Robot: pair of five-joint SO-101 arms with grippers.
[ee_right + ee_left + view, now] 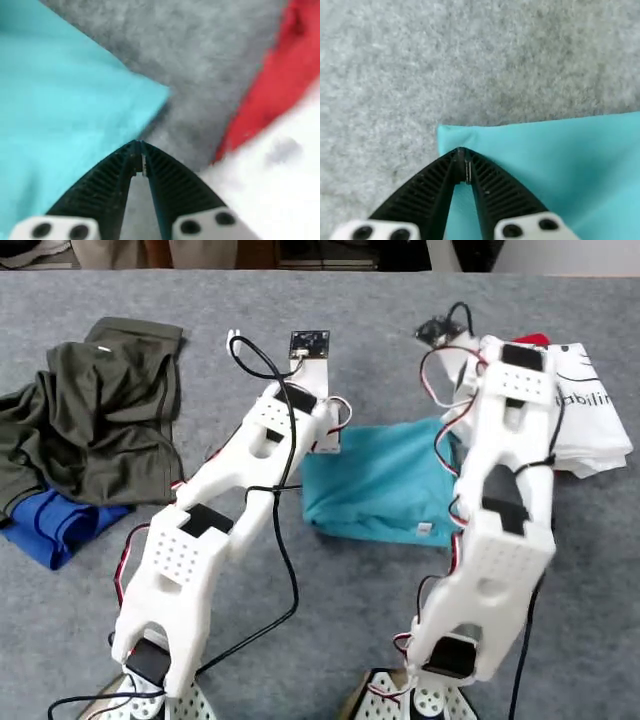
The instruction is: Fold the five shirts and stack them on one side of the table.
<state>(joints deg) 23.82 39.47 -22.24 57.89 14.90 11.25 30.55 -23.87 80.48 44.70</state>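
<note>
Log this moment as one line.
left gripper: shut, at teal shirt corner | right gripper: shut, beside teal shirt edge | right side: white shirt, red shirt | left side: green shirt, blue shirt, crumpled

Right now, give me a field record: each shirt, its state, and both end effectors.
teal shirt: folded, mid-table, between the arms
white shirt: folded, right side
red shirt: edge showing beside the white one
dark green shirt: crumpled, left side
blue shirt: partly under the green one
left end effector: shut, tip at the teal shirt's corner
right end effector: shut, over bare table between teal and red
</note>
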